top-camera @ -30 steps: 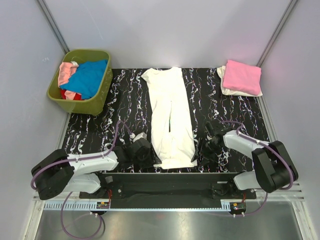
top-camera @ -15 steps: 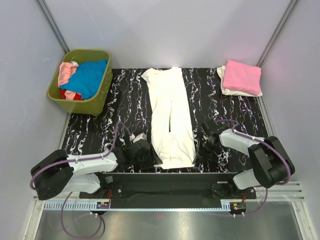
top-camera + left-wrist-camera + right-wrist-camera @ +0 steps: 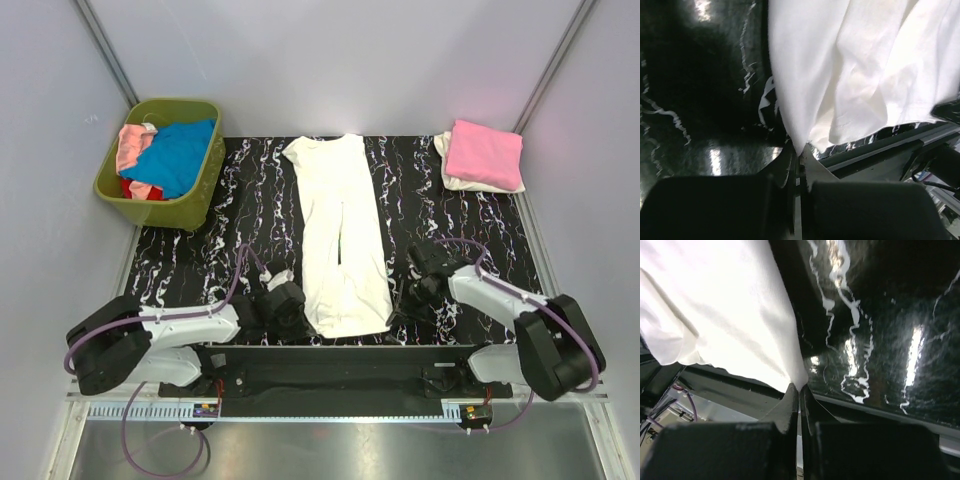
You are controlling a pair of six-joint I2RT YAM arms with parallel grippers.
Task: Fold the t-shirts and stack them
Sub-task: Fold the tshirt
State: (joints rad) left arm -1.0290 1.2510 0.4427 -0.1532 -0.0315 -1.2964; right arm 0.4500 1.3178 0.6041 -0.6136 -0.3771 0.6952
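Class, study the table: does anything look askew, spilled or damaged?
Nothing spilled or damaged. The cream t-shirt lies flat but slightly slanted, the left gripper and right gripper pinching its near hem corners. The pink t-shirt sits folded far right; others are heaped in the green basket.

you see a cream t-shirt [image 3: 342, 235] on a black table [image 3: 250, 190] with white veins like marble. your olive-green basket [image 3: 160, 210] holds a blue shirt [image 3: 180, 155], a light pink shirt [image 3: 130, 145] and a red shirt [image 3: 128, 187]. the folded pink shirt [image 3: 483, 153] lies on a white shirt [image 3: 443, 148].
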